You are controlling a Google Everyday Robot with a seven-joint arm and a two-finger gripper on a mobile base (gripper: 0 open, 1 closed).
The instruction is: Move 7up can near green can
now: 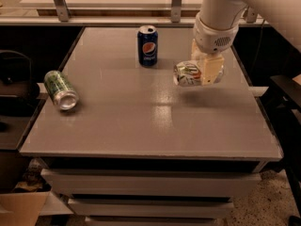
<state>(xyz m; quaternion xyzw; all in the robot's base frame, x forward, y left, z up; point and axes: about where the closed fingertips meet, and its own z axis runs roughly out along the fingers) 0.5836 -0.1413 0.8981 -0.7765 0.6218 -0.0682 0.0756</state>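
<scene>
Your gripper (207, 71) hangs over the right rear part of the table (141, 126), fingers clamped on the 7up can (186, 74), which it holds on its side with one end pointing left; the can is clear of the tabletop. Just to its left, further back, the Pepsi can (147, 45) stands upright. The green can (60, 89) lies on its side at the left edge, well apart from the 7up can.

Your tool (205, 71) hung over the worktop's (141, 126) right rear, clamping the 7up can (186, 74) sideways. The Pepsi can (147, 45) stood near its left; you had open room across the middle toward the green can (60, 89), which lay at the left edge.
</scene>
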